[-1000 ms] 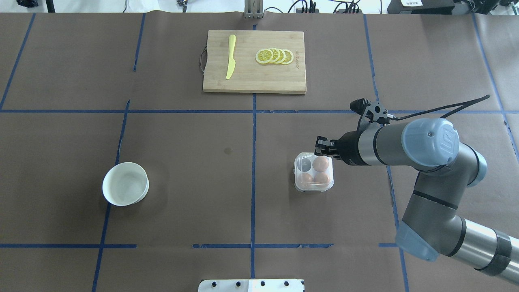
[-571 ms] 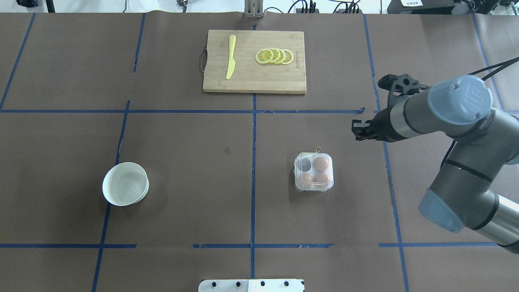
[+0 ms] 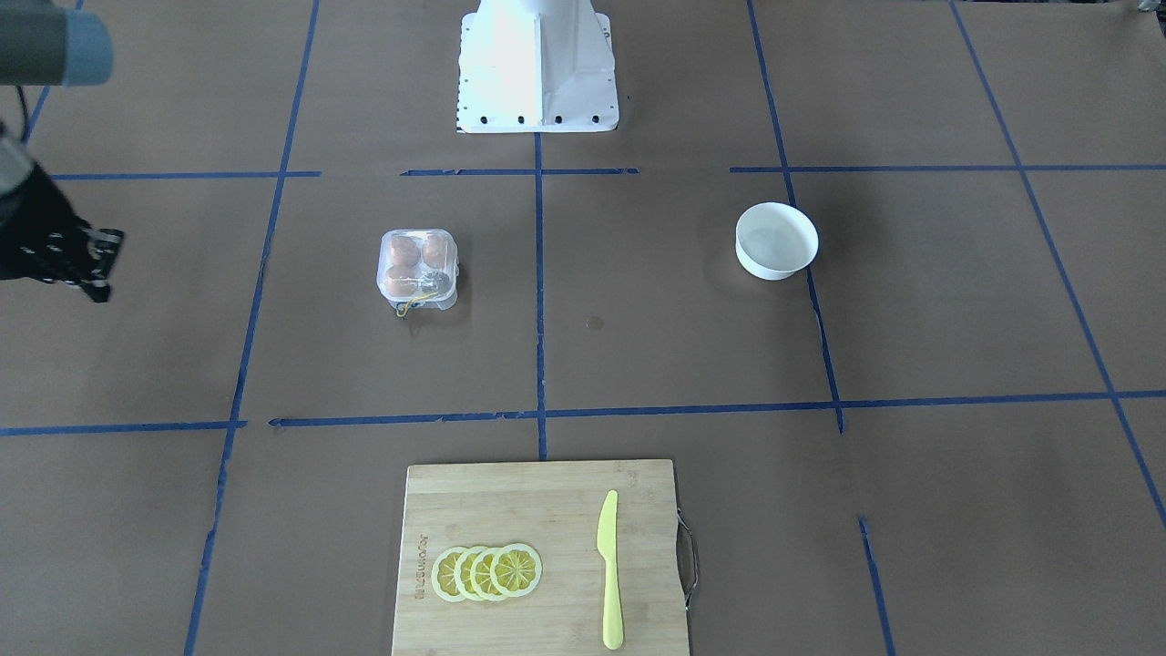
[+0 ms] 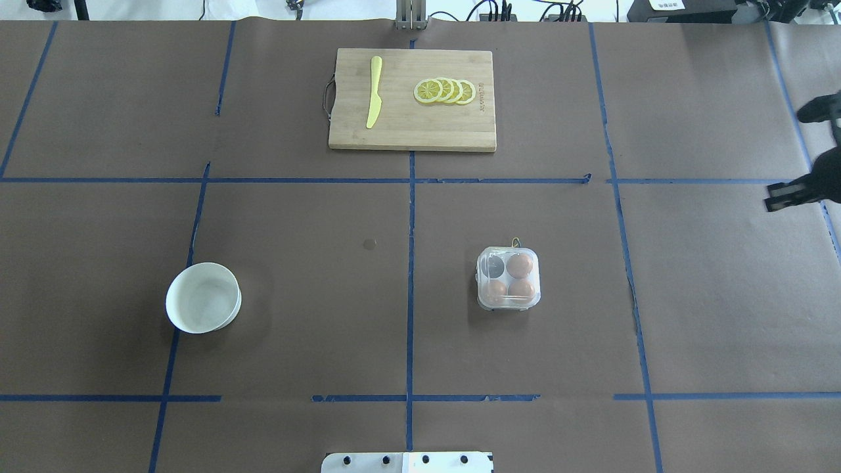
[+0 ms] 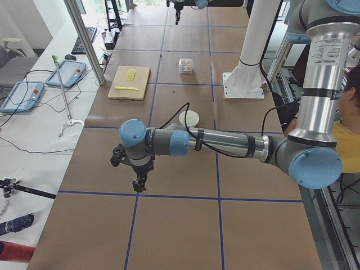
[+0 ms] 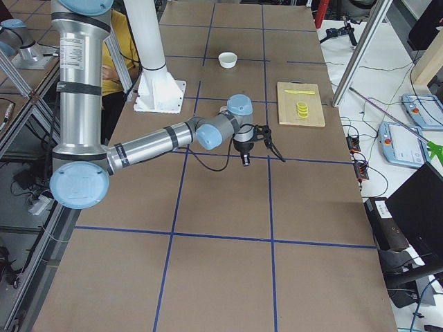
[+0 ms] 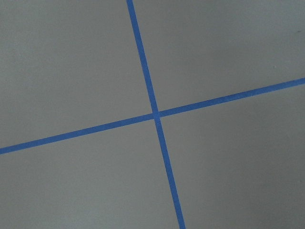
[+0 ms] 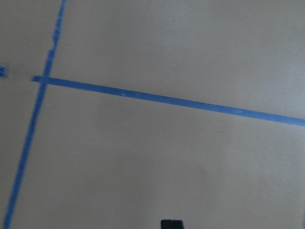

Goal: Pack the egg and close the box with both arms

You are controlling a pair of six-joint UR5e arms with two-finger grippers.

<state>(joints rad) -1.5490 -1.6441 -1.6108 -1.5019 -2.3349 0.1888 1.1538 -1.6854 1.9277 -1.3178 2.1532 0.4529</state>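
Note:
The clear box (image 4: pixel 480 281) stands right of the table's middle with its lid down and its yellow string (image 4: pixel 514 242) at the far side. Three orange-brown eggs (image 4: pixel 520 265) lie inside; the fourth cell is dark. The box also shows in the front-facing view (image 3: pixel 382 270). My right gripper (image 4: pixel 779 197) is far to the right of the box at the view's edge, above bare table, fingers together and empty; it also shows in the front-facing view (image 3: pixel 96 269). My left gripper (image 5: pixel 138 184) shows only in the exterior left view, far from the box; it is empty, but I cannot tell whether it is open or closed.
A round white bowl (image 4: pixel 202 306) sits on the left half. A wooden cutting board (image 4: pixel 412 135) at the far middle carries lemon slices (image 4: pixel 445 91) and a yellow knife (image 4: pixel 374 92). The white base block (image 3: pixel 537 64) is at the near edge. Blue tape lines cross the brown cover.
My right arm has pulled back from just beside the box, up and away to the right edge of the overhead view. The box and eggs have not moved.

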